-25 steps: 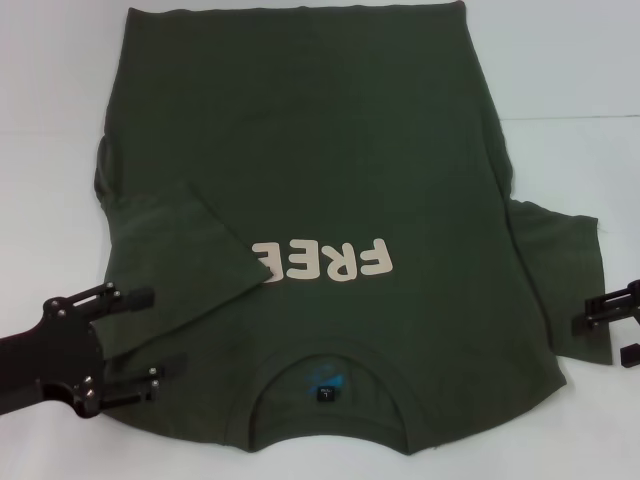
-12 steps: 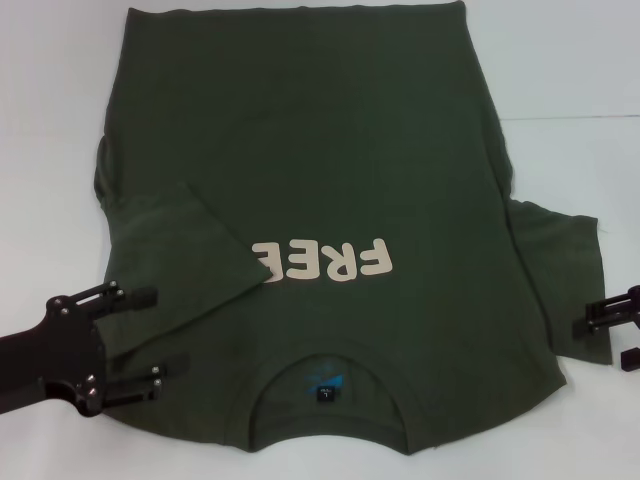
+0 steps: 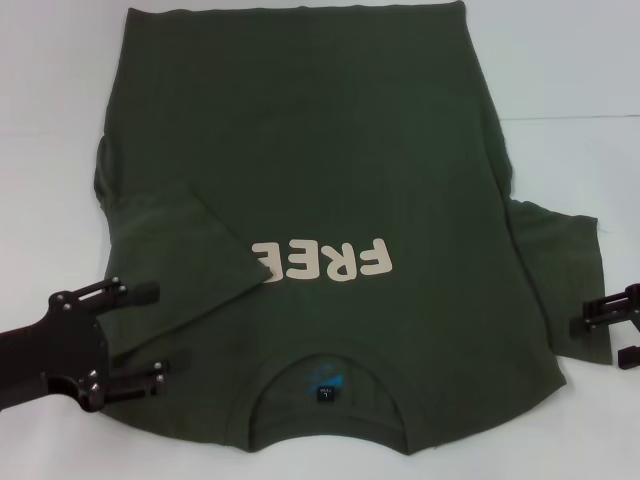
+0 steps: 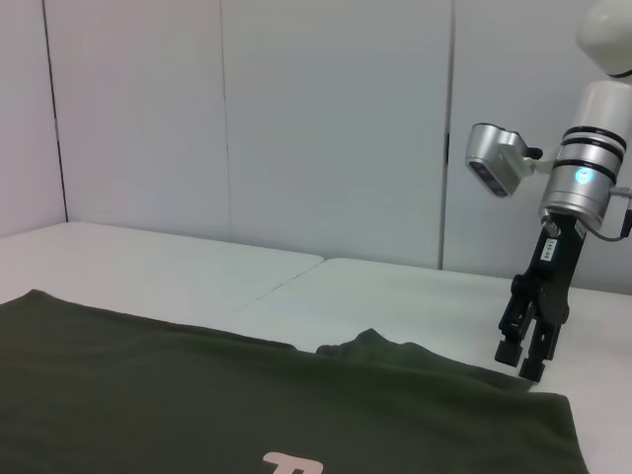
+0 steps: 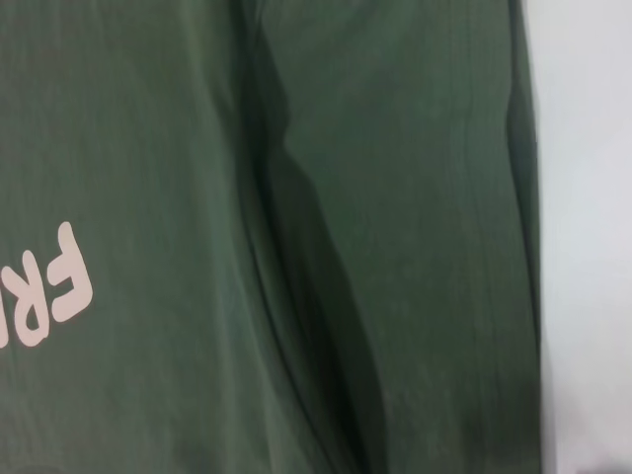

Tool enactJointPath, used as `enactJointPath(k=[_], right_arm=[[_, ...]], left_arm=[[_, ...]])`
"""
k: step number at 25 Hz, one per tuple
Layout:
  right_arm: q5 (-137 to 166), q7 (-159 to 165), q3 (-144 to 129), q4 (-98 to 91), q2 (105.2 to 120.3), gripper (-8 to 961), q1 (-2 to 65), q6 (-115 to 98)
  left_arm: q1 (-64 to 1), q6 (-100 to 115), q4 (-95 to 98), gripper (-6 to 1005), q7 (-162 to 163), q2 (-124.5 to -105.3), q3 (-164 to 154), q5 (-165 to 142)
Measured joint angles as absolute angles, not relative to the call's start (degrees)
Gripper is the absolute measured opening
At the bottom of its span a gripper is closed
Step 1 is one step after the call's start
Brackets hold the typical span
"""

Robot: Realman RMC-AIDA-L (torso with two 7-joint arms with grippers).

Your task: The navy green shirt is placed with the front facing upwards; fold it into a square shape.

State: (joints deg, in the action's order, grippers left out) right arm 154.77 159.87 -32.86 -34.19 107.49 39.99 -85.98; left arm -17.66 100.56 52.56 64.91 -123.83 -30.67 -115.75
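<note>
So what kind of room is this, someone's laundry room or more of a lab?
Probably a lab or test room, not a home: a dark olive-green cotton T-shirt lies on a bare white table, plain pale wall panels stand behind, and the black left gripper and black right gripper flank it.

Lab: white table (image 4: 395, 296), bare panel walls (image 4: 296, 128).
</note>
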Motion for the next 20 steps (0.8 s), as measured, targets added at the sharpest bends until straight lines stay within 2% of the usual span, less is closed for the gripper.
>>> enactJointPath(k=[20], right_arm=[[154.6, 159.6, -32.5, -34.1, 108.11, 868, 40.2, -85.7]], left_arm=[[-17.9, 100.4, 51.8, 834, 65.0, -123.92, -30.8, -115.8]])
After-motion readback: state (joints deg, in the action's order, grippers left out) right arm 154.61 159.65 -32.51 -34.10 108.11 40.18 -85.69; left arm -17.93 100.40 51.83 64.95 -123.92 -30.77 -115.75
